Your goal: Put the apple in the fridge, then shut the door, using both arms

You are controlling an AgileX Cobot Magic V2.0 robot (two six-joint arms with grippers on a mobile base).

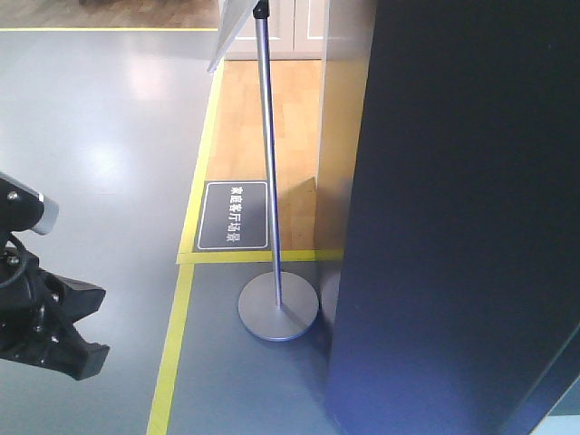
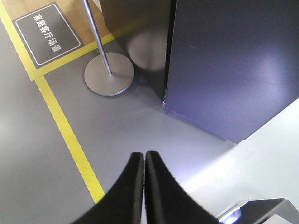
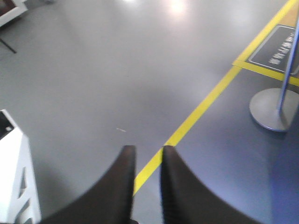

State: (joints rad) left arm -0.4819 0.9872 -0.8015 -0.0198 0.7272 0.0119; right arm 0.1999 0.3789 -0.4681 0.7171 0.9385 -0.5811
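Left pincer [image 2: 144, 158]: mine; clenched, the two black fingers pressed together along their length, nothing between them. It hangs above grey floor.
Right pincer [image 3: 145, 154]: mine; fingers a narrow gap apart, nothing in the gap, so released and not holding anything. It points down over the floor.
Arm in the front view [image 1: 41, 308]: a black jointed link with a grey-white cap, at the lower left edge; which arm it is I cannot tell.
Fridge [image 1: 462, 227]: tall dark grey body filling the right of the front view. From my left wrist view, two dark panels [image 2: 224, 65] meet at a vertical seam; whether the door is fully shut I cannot tell.
Apple: in none of my three views; where it is I cannot tell.
Sign stand [image 1: 277, 306]: round grey metal base on the floor just left of the fridge, thin upright pole rising from it.
Floor sign [image 1: 234, 216]: dark rectangle with white characters, lying flat beside the pole.
Yellow tape line [image 3: 196, 116]: runs across the grey floor, passing under my right pincer.
Wood floor [image 1: 263, 118]: pale strip beyond the yellow border, behind the stand.
White object [image 3: 14, 177]: lower left of the right wrist view, partly cut off; unidentified.
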